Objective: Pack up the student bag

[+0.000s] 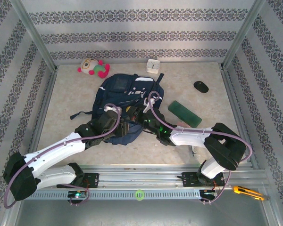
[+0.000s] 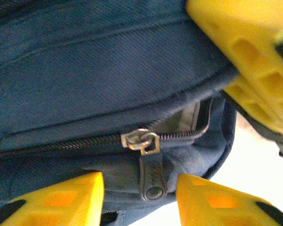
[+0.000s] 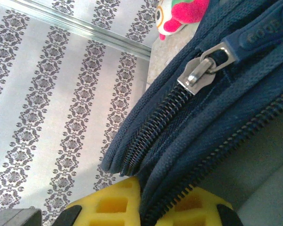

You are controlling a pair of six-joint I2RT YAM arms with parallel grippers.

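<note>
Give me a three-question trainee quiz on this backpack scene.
1. True or false: the right hand is shut on an edge of the navy-blue fabric backpack.
2. What hangs between the left hand's parted yellow fingers? A) the zip's navy pull tab B) a dark strap C) a white buckle
3. Fill in: in the top view, the long green rectangular case lies to the backpack's ____.
Key: 1 true; 2 A; 3 right.

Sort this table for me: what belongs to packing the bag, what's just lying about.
In the job: student bag, its zip pull, left pincer, right pincer clamped on the bag's rim.
Lying about: plush toy, white box, black oval object, green case, yellow cutter.
</note>
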